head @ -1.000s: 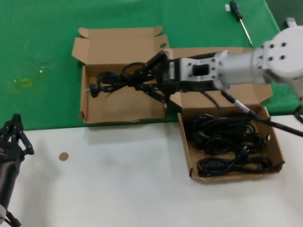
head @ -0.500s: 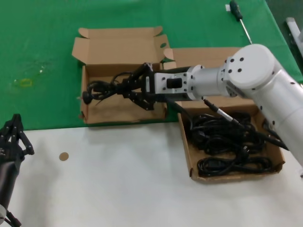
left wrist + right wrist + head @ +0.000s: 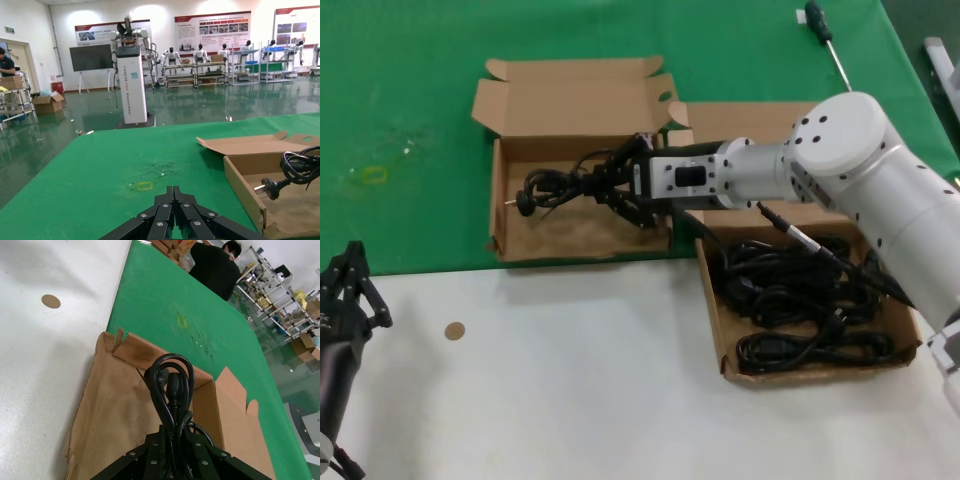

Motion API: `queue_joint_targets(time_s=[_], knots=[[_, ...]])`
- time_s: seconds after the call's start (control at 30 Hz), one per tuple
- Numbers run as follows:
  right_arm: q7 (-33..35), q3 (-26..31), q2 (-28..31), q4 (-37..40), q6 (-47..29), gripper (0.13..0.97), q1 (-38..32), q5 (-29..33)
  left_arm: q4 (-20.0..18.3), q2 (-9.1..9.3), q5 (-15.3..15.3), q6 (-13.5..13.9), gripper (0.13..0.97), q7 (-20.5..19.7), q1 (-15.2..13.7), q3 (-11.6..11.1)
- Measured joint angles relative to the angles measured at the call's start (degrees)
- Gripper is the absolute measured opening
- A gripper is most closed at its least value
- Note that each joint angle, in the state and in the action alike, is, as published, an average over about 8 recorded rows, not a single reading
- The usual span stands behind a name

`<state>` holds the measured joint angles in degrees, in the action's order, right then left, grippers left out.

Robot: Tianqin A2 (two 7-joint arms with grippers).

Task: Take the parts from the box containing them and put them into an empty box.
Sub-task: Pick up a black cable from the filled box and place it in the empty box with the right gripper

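My right gripper [image 3: 607, 186] is shut on a bundle of black power cable [image 3: 560, 183] and holds it over the floor of the smaller cardboard box [image 3: 515, 235], with the plug [image 3: 520, 203] near the box's left wall. In the right wrist view the cable [image 3: 172, 385] runs up from between my fingers [image 3: 150, 452] above the box floor [image 3: 110, 410]. The wider cardboard box [image 3: 712, 320], to the right, holds several more black cables [image 3: 800, 300]. My left gripper [image 3: 350, 285] is shut and empty at the lower left; its wrist view [image 3: 173, 191] shows the small box [image 3: 242, 180] and the cable [image 3: 300, 167].
A screwdriver [image 3: 825, 35] lies on the green mat [image 3: 410, 120] at the far right. A small brown disc [image 3: 453, 330] lies on the white table [image 3: 580, 380] in front of the boxes. The small box's lid [image 3: 570, 95] stands open behind it.
My right arm swung left, lowering the cable bundle toward the small box's floor, then eased back slightly. The left arm has not moved.
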<state>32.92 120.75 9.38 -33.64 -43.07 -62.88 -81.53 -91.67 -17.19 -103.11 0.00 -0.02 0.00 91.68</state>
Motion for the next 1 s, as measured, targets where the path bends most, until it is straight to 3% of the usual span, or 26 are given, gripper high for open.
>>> queue_joint_targets(time_s=[0.47,0.73,1.0], knots=[[5.46,-2.18,-2.81,5.36,0.67,0.246,-1.32,-2.37,0.00,0.00,0.00,0.00,0.152,0.00,0.00,0.00],[5.55,-2.09,-3.01,5.55,0.67,0.357,-1.09,-2.09,0.00,0.00,0.00,0.00,0.152,0.00,0.00,0.00],[-0.10,-1.11,-0.09,-2.38,-0.29,0.517,1.74,-0.73,0.00,0.00,0.00,0.00,0.152,0.00,0.00,0.00]])
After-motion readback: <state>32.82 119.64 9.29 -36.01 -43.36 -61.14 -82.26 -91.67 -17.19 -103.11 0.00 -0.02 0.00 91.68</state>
